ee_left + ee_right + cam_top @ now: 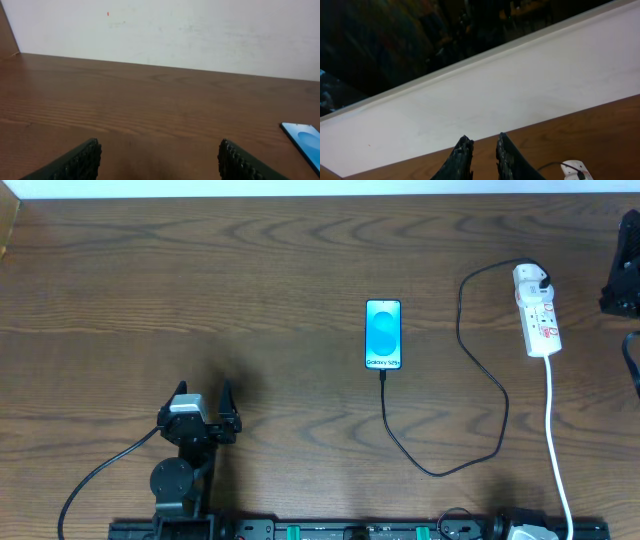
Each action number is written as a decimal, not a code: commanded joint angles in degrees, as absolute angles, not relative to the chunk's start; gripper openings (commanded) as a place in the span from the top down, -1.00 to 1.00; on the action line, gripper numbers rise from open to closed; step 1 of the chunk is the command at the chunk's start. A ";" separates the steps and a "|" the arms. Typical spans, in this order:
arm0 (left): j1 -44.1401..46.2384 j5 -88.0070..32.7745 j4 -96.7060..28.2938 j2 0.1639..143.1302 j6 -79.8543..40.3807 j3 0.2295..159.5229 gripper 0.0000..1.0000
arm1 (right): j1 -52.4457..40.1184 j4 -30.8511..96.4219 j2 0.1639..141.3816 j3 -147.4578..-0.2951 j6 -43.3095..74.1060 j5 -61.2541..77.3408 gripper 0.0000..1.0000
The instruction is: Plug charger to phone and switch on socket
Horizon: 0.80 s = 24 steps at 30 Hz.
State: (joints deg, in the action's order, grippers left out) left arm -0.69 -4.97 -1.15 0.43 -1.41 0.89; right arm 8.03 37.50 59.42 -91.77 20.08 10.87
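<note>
While the phone [383, 334] lies on the counter [250, 270], the charger [506, 415] touching its near edge and looping to the socket [538, 315], the left end effector [160, 165] gapes wide; the right end effector [484, 157] is pinched narrow.

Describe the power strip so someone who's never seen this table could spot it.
On the brown wooden table, look right of the lit blue phone in the middle. The power strip is the small white bar with red markings there. A thin black cable plugs into it, but its own cord is thick and white.
</note>
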 commanded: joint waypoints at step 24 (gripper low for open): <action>-0.56 -5.32 -3.62 2.04 0.40 0.23 -0.50 | 6.68 37.52 58.59 -91.81 19.16 10.63 0.70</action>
State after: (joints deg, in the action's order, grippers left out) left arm -0.69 -4.73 -1.30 2.11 -0.14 0.95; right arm 7.99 37.50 59.33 -91.77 20.08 10.87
